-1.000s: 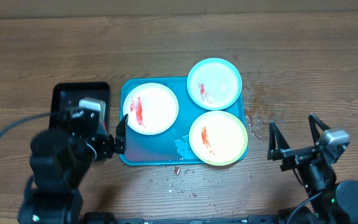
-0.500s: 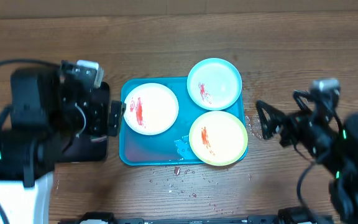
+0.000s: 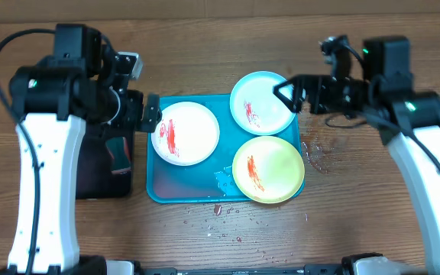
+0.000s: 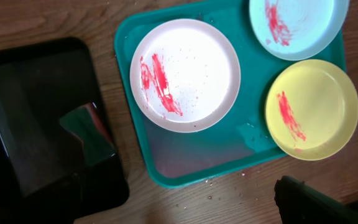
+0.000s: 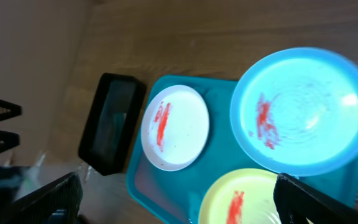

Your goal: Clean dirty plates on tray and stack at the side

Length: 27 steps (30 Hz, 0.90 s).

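Hanging open, left gripper (image 3: 150, 115) flanks the tray (image 3: 189, 182) rim, right gripper (image 3: 285, 94) overhangs blue plate (image 3: 263, 101).

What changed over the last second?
Both arms swung toward the table's far edge. The left gripper is now beside the cream plate, and the right gripper is at the right rim of the light blue plate. Both stay open, holding nothing. Plates, tray and black tray haven't moved.
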Each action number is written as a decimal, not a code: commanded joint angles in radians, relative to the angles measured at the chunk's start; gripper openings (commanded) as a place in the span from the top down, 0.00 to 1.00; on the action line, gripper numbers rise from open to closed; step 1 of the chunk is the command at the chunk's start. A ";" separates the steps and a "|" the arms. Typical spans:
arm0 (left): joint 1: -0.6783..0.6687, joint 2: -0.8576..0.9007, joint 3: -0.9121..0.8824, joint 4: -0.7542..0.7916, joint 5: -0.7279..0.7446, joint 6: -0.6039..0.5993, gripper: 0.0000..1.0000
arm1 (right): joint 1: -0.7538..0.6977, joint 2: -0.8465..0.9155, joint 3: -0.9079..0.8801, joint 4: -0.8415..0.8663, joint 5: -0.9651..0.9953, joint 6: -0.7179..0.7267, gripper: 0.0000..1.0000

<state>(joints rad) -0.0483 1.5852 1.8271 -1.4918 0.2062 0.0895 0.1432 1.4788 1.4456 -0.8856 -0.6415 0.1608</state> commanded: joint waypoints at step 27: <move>0.167 0.124 0.022 0.111 -0.240 -0.198 0.04 | 0.471 0.609 0.028 0.320 0.577 0.364 0.55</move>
<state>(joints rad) 0.1196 1.7168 1.8278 -1.3762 -0.0235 -0.1085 0.6159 2.0556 1.4471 -0.5793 -0.1047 0.5152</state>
